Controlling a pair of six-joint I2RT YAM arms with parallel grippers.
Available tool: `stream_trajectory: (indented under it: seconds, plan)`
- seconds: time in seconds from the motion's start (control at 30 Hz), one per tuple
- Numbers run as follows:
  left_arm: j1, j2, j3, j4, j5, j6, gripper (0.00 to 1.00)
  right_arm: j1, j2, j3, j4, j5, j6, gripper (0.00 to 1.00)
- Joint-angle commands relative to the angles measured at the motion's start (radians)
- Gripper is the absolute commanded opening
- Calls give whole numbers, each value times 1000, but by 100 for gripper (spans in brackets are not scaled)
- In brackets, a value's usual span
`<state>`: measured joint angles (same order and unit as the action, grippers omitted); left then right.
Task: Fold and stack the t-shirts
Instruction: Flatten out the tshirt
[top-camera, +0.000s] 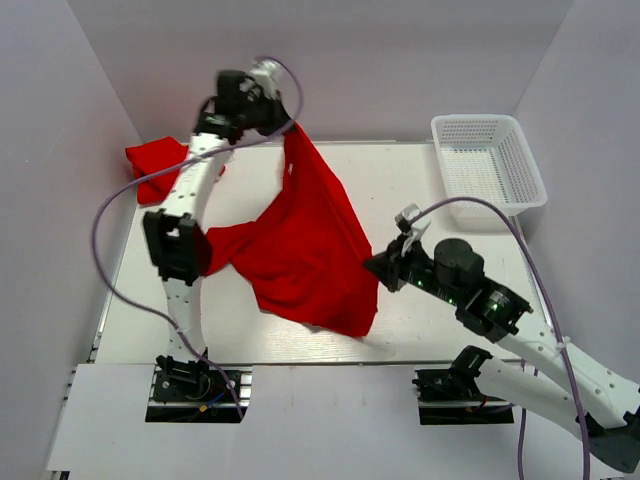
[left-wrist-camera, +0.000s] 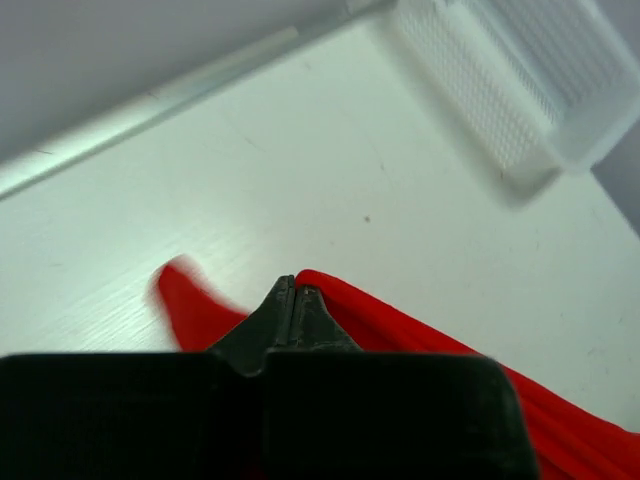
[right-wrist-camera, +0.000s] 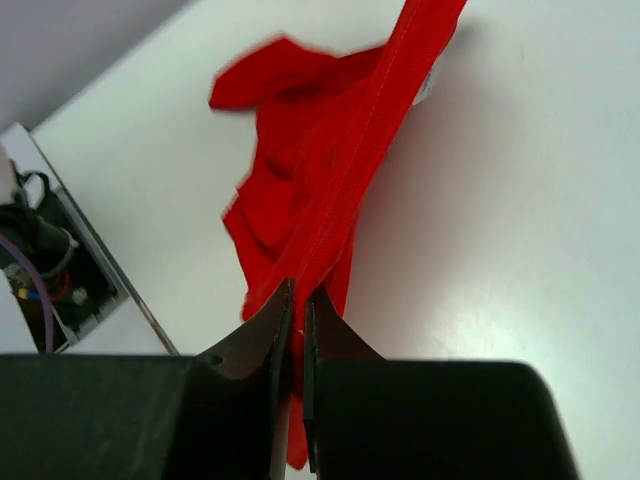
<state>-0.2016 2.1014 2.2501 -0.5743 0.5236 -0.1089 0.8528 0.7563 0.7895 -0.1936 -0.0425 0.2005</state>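
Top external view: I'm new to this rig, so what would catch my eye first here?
A red t-shirt hangs stretched over the table, pinched by the left claw high at the back and the right claw lower on the right. A second red t-shirt lies bunched at the far left; a white basket sits far right.

White table (top-camera: 420, 190), plain grey walls (top-camera: 400, 60).

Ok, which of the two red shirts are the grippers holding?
The spread t-shirt mid-table, pinched by the left gripper and the right gripper; the bunched t-shirt lies at the far left corner, untouched.
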Motion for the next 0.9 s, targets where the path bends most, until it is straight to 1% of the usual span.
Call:
stream_trajectory:
  seconds: [0.0,0.03,0.07,0.1,0.13,0.17,0.23,0.27,0.3,0.33,0.37,0.4,0.43,0.47,0.5,0.53,0.57,0.6,0.63,0.67,0.7,0.73,0.77,0.8,0.83,0.87]
  plan:
    - [-70,29,23,172,-36,75,0,19,-86,-113,-133,28,161,0]
    - [-97,58,23,172,-45,87,0,17,-95,-131,-139,35,201,0]
    - [-123,84,23,163,-45,100,0,18,-107,-189,-153,38,215,0]
    - [-166,132,11,175,-45,100,0,14,-123,-212,-179,96,232,0]
    - [-183,155,0,185,-45,109,0,17,-124,-231,-203,102,259,0]
    - [-209,176,-21,204,-45,109,0,17,-123,-265,-261,168,272,0]
    - [-219,239,-32,215,-45,98,0,19,-121,-276,-320,205,336,0]
    - [-235,261,-32,226,-31,98,0,17,-120,-291,-351,273,356,0]
    - [-248,300,-32,235,-31,98,0,18,-126,-294,-348,279,385,1]
    - [-248,319,-12,235,-13,98,3,15,-129,-294,-336,292,396,20]
    - [-262,334,26,225,-2,98,16,15,-123,-274,-339,308,428,36]
    - [-262,344,41,206,-2,98,52,15,-106,-244,-336,338,430,53]
    - [-262,344,51,206,-2,98,66,15,-86,-225,-314,336,413,68]
    - [-262,316,51,192,-40,98,75,15,-74,-204,-287,340,351,86]
    - [-262,289,33,183,-72,109,81,17,-58,-135,-279,357,321,88]
    - [-262,257,13,183,-104,121,96,11,4,-110,-252,369,288,89]
    - [-262,221,-30,183,-169,130,100,15,27,-80,-241,387,207,89]
    - [-239,148,-52,160,-192,121,100,12,52,10,-227,433,171,89]
    - [-223,111,-93,151,-213,106,100,12,107,46,-219,472,99,89]
    - [-204,71,-118,139,-241,88,100,11,170,118,-204,484,56,89]
    - [-182,28,-148,128,-261,78,100,8,229,185,-195,537,13,89]
    - [-150,-74,-237,128,-308,65,100,2,294,217,-173,576,-13,89]
    - [-136,-133,-297,128,-335,55,100,-11,319,267,-134,590,-30,89]
    - [-122,-189,-361,128,-355,32,100,-14,378,287,-103,605,-94,89]
    - [-95,-246,-485,145,-375,17,100,-23,403,318,-69,627,-104,89]
    - [-76,-339,-545,145,-429,-1,100,-81,482,329,16,604,-113,89]
